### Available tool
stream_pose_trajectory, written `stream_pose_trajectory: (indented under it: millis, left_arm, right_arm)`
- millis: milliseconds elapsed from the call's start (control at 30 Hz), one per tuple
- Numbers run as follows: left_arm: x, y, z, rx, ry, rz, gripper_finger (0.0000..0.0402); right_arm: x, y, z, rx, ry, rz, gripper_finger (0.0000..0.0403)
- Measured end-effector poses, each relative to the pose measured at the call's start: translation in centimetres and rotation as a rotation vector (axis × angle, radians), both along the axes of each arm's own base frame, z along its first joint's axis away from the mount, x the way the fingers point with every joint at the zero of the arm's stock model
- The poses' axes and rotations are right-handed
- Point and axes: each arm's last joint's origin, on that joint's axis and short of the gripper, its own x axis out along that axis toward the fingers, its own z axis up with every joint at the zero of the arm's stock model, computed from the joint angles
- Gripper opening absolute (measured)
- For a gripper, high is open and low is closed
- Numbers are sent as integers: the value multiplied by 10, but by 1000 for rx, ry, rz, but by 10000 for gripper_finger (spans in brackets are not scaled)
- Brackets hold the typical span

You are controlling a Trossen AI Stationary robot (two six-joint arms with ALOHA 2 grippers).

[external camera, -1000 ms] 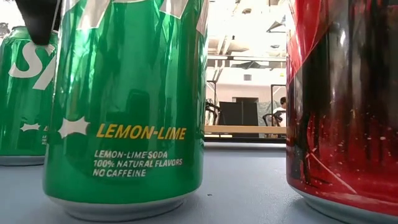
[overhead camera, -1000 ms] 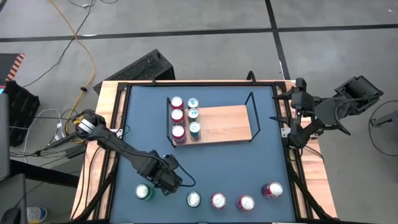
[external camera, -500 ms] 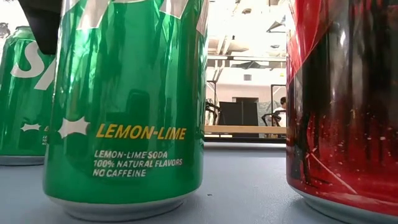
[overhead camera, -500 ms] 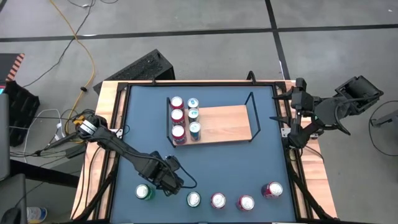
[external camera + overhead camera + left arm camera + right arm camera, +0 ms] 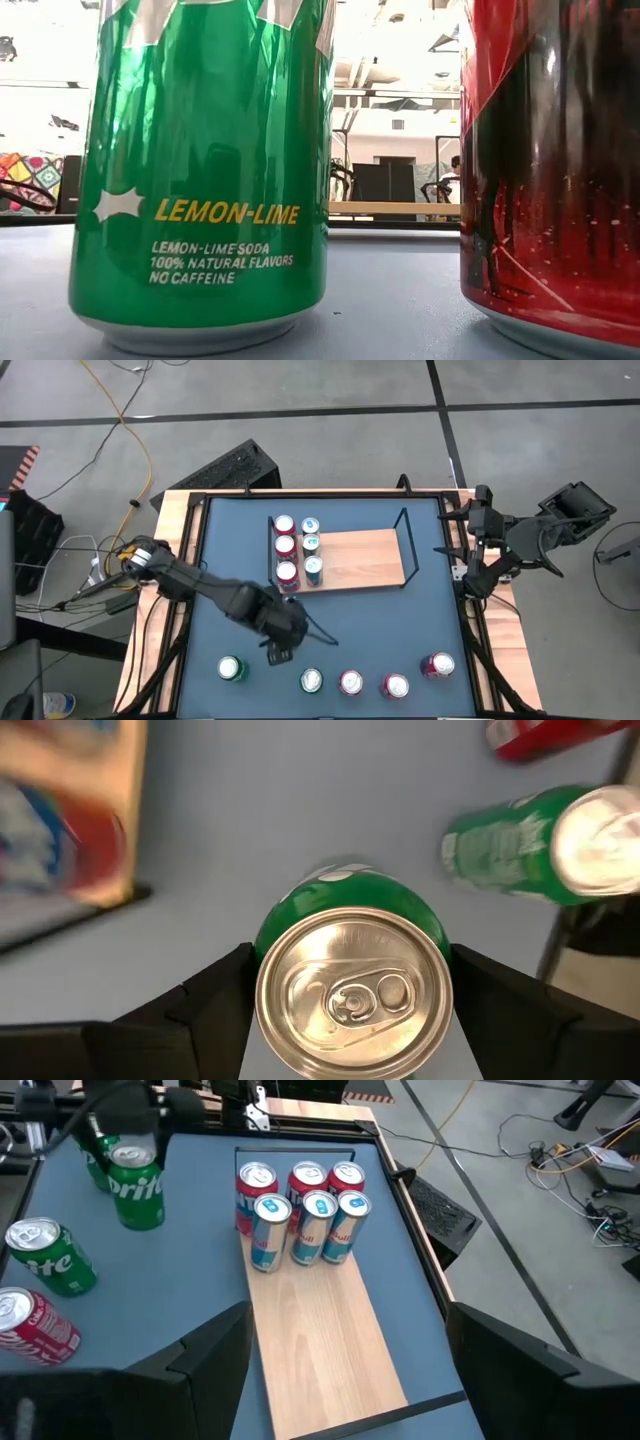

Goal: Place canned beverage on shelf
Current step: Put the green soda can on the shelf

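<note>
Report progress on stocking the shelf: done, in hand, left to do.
Done: six cans stand at one end of the shelf. In hand: the left tool grips a green can, not yet at the shelf. Left: shelving it, then five more cans lined along the table's near edge, two green and three red. The right tool waits open at the table's side.

Three green cans (image 5: 231, 668); three red cans (image 5: 397, 685); six cans (image 5: 311, 542) on one shelf (image 5: 365, 555)
</note>
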Motion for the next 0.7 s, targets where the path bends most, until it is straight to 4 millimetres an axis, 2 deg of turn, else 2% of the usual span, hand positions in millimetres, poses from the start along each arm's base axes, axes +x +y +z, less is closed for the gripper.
stream_pose_trajectory:
  millis: [233, 433, 700]
  left_arm:
    - [18, 49, 50, -3, -153, -119, 272]
    - [24, 105, 89, 68, -300, -159, 272]
    - [19, 178, 114, 218, -391, -179, 272]
  right_arm:
    - [0, 0, 0, 0, 0, 1, 317]
    - [0, 0, 0, 6, -2, -4, 317]
    - [0, -1, 1, 29, -34, -63, 317]
